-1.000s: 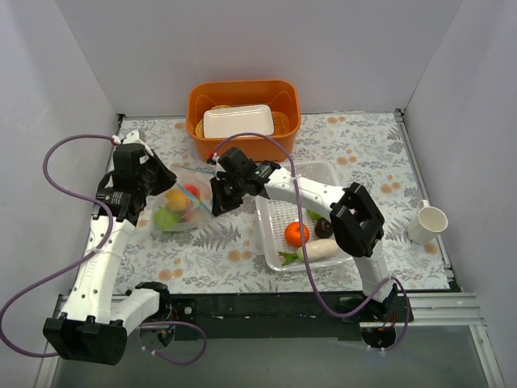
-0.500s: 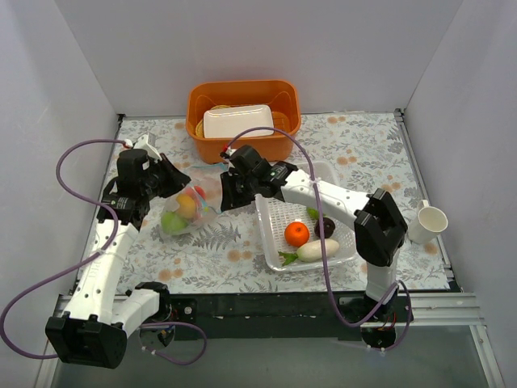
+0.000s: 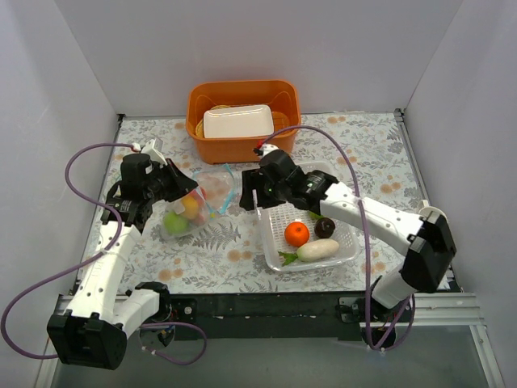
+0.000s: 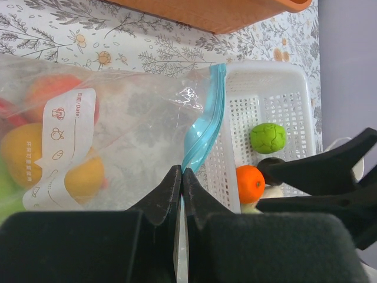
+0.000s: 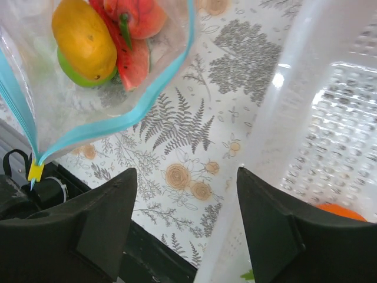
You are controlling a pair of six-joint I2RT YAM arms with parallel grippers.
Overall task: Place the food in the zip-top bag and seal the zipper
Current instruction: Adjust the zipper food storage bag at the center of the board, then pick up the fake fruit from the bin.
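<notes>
My left gripper (image 4: 182, 172) is shut on the zip-top bag (image 4: 118, 135) at its zipper (image 4: 206, 112), holding the mouth off the table. In the bag lie a yellow mango (image 5: 82, 38), a red watermelon slice (image 5: 132, 62), a peach (image 5: 135, 12) and a green apple (image 5: 73, 75). The right gripper (image 5: 185, 171) stands open and empty between the bag mouth and the white mesh basket (image 3: 275, 242). That basket holds an orange (image 3: 296, 234), a dark purple fruit (image 3: 325, 227), a white radish (image 3: 317, 250) and a green apple (image 4: 267, 137).
An orange tub (image 3: 242, 149) with a white container (image 3: 237, 121) inside stands at the back, just behind the bag and basket. A white cup (image 3: 428, 222) sits at the far right. White walls close in the table on three sides.
The right gripper has opened, let go of the bag's mouth and drawn back to the right, toward the basket. The left gripper has kept its hold and shifted slightly right with the bag.
</notes>
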